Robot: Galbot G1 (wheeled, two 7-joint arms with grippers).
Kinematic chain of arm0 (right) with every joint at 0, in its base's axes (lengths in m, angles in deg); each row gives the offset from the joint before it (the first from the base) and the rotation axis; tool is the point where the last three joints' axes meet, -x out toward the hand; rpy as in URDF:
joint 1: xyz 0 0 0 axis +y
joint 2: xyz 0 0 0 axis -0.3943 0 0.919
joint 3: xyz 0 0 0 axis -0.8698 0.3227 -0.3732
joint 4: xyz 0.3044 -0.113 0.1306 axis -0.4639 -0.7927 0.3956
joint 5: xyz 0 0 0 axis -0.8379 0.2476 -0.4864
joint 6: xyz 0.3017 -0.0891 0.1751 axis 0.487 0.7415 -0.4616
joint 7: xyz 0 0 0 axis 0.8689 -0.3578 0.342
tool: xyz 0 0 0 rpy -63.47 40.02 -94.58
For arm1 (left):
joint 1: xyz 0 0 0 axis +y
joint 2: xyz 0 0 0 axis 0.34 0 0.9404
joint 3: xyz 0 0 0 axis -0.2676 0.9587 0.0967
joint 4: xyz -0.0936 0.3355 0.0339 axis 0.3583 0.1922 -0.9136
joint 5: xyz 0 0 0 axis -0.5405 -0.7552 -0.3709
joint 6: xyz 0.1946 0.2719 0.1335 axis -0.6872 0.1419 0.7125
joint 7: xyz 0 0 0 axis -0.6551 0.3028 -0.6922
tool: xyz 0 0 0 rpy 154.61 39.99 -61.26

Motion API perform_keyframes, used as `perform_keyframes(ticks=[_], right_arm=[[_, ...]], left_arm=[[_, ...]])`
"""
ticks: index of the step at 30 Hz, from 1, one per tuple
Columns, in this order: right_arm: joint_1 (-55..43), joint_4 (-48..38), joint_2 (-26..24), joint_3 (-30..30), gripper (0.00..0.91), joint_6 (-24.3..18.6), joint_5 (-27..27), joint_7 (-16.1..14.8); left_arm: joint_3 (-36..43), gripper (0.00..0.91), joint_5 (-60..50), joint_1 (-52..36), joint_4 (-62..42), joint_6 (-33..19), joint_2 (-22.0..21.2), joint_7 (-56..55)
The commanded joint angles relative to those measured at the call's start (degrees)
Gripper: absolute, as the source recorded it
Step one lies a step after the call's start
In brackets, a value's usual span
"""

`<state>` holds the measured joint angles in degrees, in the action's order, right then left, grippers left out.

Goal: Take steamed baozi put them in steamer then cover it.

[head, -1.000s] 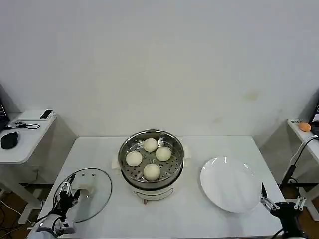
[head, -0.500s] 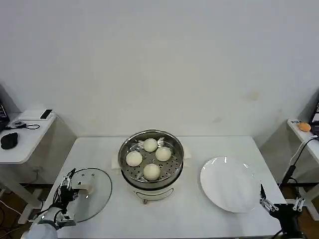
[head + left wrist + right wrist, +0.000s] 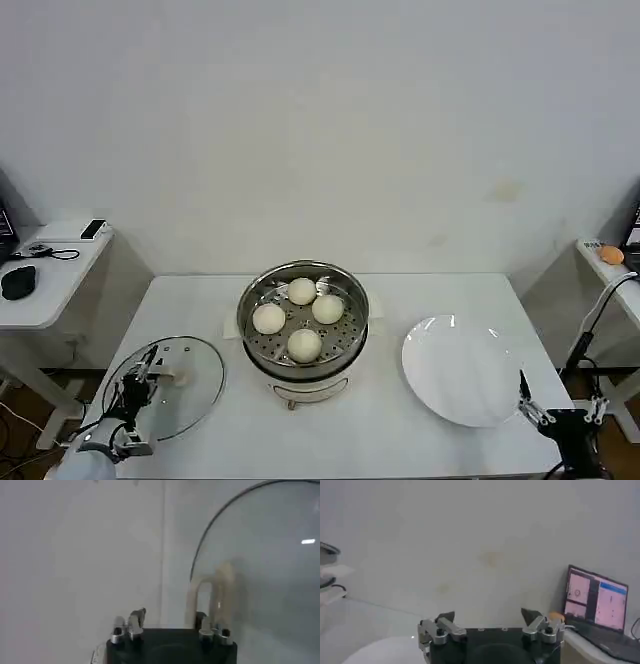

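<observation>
Left gripper (image 3: 140,388) has crept in over the cover (image 3: 172,388) since a second ago, fingers spread either side of its cream handle, gripping nothing yet. All four baozi (image 3: 302,291) sit in the steamer (image 3: 303,320). Right gripper (image 3: 558,412) idles open by the empty plate (image 3: 462,370).

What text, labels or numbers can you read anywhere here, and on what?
None can be read.
Laptop screen beside the table: coloured windows, writing too blurred to read.
Steamer, cover and plate: no markings visible.
</observation>
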<state>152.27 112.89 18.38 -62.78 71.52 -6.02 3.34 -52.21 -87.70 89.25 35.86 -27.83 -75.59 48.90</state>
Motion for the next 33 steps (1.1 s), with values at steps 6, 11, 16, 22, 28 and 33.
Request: perform_keyframes(ticks=[6,11,16,22,28,33], right_arm=[[0.4,0.9,-0.1,1.8,0.907,0.5,-0.2,-0.2],[0.7,0.7,-0.4,2.1,0.907,0.3,-0.1,-0.3],[0.8,0.0,-1.0,2.3,0.907,0.2,0.0,-0.4],[0.3,-0.5,-1.4,2.7,0.907,0.0,0.4,-0.6],[0.7,-0.5,-1.8,2.8,0.907,-0.1,0.7,-1.0],[1.0,-0.3,-1.6,2.9,0.907,-0.7,2.1,-1.1]], left_arm=[[-4.2,0.0,-3.1,3.9,8.4,-0.1,-0.9,-2.2],[-6.7,0.0,-3.8,4.9,13.6,2.9,-1.7,-4.3],[-9.0,0.0,-4.2,4.8,19.4,9.0,-1.5,-2.7],[-8.9,0.0,-7.8,2.0,23.4,12.2,-0.6,3.4],[-5.2,0.0,-8.4,-0.8,28.0,15.8,-0.1,9.0],[-0.1,0.0,-7.4,-3.2,32.3,19.2,-0.2,12.2]])
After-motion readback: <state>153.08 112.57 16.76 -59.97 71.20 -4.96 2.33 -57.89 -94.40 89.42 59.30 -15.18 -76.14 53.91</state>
